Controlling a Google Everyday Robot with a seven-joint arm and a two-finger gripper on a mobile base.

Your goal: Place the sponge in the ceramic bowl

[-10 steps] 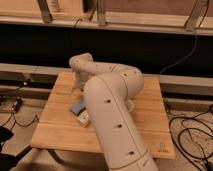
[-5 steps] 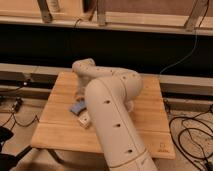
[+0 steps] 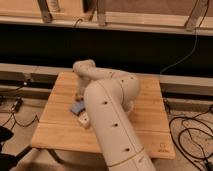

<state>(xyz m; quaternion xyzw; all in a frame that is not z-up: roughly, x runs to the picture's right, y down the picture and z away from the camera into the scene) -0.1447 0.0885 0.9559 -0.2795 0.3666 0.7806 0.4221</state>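
Camera view, looking down at a slant onto a light wooden table (image 3: 55, 131) made of joined planks. It fills the middle of the scene, and its near edge runs along the bottom.

Behind the table a wide dark band crosses the whole picture. Above the band is a pale wooden shelf (image 3: 150, 22) with metal brackets. Below it, a pale ledge (image 3: 30, 73) runs just behind the table's far edge.

The robot's arm (image 3: 112, 125) is thick, cream-white and smooth, with small dark dots along it. It rises from the bottom centre and covers much of the table's middle. It bends at a rounded elbow near the table's centre, reaches back and left to a smaller joint near the far edge, then turns down toward the left half of the tabletop.

Black cables (image 3: 191, 134) lie in loops on the floor to the right of the table, with a few more on the floor to the left. One thin cable (image 3: 186, 51) hangs across the dark band on the right.

The gripper (image 3: 79, 97) hangs at the end of the arm's last, downward section, low over the left-centre of the table and right above the sponge. It is mostly hidden by the arm, so whether it is open, closed or gripping cannot be told.

A small cream-white object (image 3: 84, 120), possibly a bottle, lies on the table beside the arm's left edge, just in front of the sponge.

The sponge (image 3: 76, 107) is a small, flat, blue-grey pad. It lies on the wood left of centre, directly beneath the gripper and close against the arm.
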